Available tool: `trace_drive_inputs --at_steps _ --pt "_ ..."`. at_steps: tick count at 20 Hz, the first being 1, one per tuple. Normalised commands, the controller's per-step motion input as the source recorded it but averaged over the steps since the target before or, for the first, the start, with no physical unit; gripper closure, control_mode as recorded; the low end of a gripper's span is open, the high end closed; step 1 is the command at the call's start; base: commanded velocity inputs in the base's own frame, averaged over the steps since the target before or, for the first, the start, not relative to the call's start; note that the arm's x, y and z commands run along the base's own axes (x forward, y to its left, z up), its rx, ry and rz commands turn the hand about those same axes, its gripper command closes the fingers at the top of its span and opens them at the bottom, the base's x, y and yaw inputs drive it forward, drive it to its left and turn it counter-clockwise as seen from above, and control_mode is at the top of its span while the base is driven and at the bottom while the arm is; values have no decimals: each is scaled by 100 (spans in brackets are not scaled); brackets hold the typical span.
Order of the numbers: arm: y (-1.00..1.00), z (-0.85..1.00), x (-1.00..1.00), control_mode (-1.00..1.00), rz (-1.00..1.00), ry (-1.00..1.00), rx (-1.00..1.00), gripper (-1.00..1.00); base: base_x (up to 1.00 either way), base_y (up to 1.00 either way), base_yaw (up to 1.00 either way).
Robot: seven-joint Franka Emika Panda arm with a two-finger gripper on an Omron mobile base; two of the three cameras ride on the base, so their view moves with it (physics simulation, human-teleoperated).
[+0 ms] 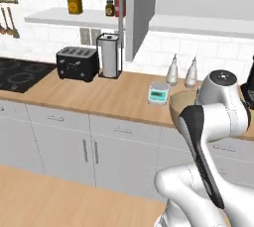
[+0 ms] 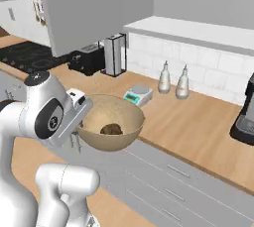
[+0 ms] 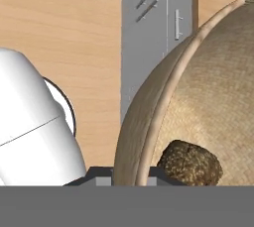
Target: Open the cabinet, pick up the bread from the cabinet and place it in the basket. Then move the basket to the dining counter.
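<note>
Gripping: the rim of the basket [image 2: 110, 124] is clamped by the hand [image 3: 130, 171], the wall pinched between the two fingertips at the bottom of the hand view.
Hand: closed tight on the basket rim; in the right base view it is seen at the basket's near-left edge, at the end of the white arm.
Basket: held off the table [image 2: 198, 127], its bowl just beyond the hand and its mouth facing up; in the left base view a slice of it [image 1: 179, 103] is seen behind the arm.
Bread [image 3: 189, 163]: lying inside the basket, on the bottom of the bowl, just past the fingertips; in the right base view it is seen as a dark lump [image 2: 111, 130] low in the bowl.
Cabinet: its door [image 2: 84, 10] is swung open, above and beyond the hand; the long bar handle [image 1: 120, 25] is seen edge-on in the left base view.
Table: the wood top runs beyond and below the basket, against the tiled wall.
Scale [image 2: 138, 93]: set on the table just beyond the basket.
Bottles: two pale bottles [image 2: 172, 80] standing farther off, near the wall.
Toaster [image 1: 77, 63]: black, well away from the hand, beside a tall silver canister [image 1: 109, 55].
Drawers [image 3: 156, 32]: grey fronts seen below the basket in the hand view.
</note>
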Motion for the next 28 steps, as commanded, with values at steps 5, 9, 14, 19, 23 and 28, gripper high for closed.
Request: trace_drive_inputs --at_steps 5,9,14,19,23,28 --pt "0 0 0 100 0 0 0 100 -19 0 100" --pt "0 0 0 100 0 0 0 100 -19 0 100" --pt "0 0 0 100 0 0 0 100 -18 0 100" --pt "0 0 0 100 0 0 0 100 -12 0 100" --pt "0 0 0 100 0 0 0 100 18 0 94" --pt "0 0 0 100 0 0 0 100 34 14 34"
